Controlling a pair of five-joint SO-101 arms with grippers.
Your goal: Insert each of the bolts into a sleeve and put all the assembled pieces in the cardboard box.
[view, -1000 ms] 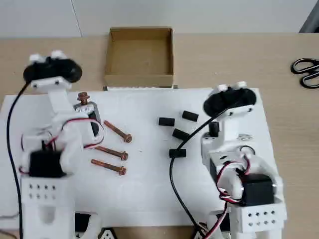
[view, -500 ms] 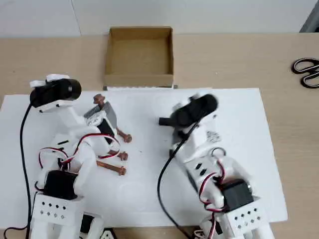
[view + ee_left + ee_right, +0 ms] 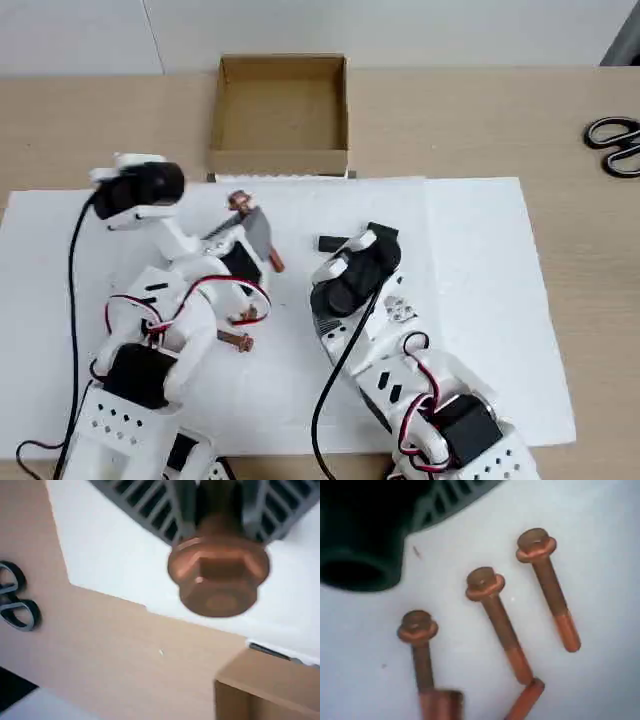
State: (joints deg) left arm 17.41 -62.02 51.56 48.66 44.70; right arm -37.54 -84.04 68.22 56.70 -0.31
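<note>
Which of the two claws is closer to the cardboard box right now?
Left. The left gripper, holding a bolt, is just in front of the near wall of the cardboard box. The right gripper, holding a sleeve, sits farther from it over the white sheet.

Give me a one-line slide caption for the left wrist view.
Left gripper holds a copper bolt, head toward the camera, over the white sheet; scissors and cardboard box beyond.

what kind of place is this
Likely a robotics lab or hobby bench: two small robot arms on a wooden table, copper bolts on a white sheet, scissors nearby.
</note>
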